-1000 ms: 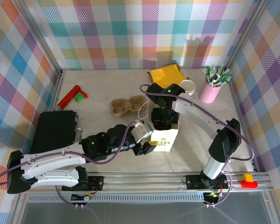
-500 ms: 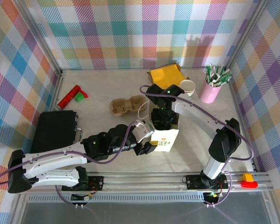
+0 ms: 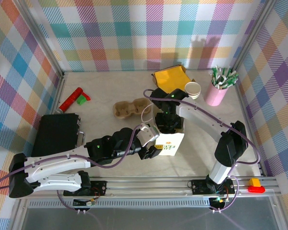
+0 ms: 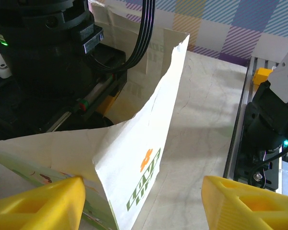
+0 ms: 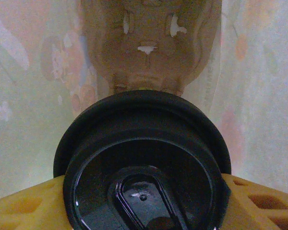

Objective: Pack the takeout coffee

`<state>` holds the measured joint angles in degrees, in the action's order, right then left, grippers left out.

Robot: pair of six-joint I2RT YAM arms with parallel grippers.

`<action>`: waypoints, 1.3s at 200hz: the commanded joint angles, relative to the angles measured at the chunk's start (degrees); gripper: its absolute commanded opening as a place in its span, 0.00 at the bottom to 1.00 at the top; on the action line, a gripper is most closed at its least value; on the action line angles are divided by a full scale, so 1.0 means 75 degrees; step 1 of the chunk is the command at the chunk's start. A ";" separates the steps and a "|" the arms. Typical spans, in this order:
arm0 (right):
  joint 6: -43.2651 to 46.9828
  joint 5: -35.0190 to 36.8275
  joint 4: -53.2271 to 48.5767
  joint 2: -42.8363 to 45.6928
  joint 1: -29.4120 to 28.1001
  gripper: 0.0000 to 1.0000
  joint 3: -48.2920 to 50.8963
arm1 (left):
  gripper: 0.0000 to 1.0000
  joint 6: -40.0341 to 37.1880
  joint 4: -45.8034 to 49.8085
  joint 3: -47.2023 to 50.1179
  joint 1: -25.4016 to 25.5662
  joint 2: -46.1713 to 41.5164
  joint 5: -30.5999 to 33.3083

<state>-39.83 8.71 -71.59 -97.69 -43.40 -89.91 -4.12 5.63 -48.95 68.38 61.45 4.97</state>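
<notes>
The takeout coffee's black lid (image 5: 144,158) sits between the yellow fingers (image 5: 24,206) of my right gripper (image 5: 144,206), which is shut on it. The cup below the lid is hidden. It hangs inside the white paper bag (image 3: 172,143), over a brown cardboard carrier (image 5: 149,48) at the bag's bottom. In the top view my right gripper (image 3: 169,125) reaches down into the bag's mouth. My left gripper (image 4: 144,201) is open at the bag's near left corner (image 4: 139,143). One finger (image 4: 38,206) touches the bag's side and the other stands well clear.
An open white paper cup (image 3: 193,88) and a pink cup of green-white sticks (image 3: 216,93) stand at the back right, with a yellow packet (image 3: 170,76) beside them. A brown cup carrier (image 3: 129,109), a red item (image 3: 72,99) and a black box (image 3: 57,134) lie to the left.
Almost nothing. The left arm has shifted very slightly beside the bag. The right gripper stays in the bag with the lidded cup.
</notes>
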 commanded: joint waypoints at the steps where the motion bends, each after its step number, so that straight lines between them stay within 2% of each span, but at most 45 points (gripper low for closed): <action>1: -0.0049 -0.0211 -0.0041 0.0034 0.0056 0.50 0.0239 | 0.65 0.0010 -0.0227 -0.0124 -0.0071 0.0054 0.0040; 160: -0.0075 -0.0412 -0.0086 0.0203 0.0056 0.50 0.0276 | 0.64 0.0034 -0.0340 -0.0119 -0.0096 0.0277 0.0179; 260: -0.0237 -0.0245 -0.0378 0.0467 -0.0231 0.49 0.0026 | 0.63 0.0139 -0.0633 0.0080 -0.0211 0.0581 0.0153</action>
<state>-40.29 7.64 -71.68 -96.20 -44.34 -88.31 -3.88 3.84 -48.95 67.66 65.30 5.63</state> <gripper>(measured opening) 0.666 0.631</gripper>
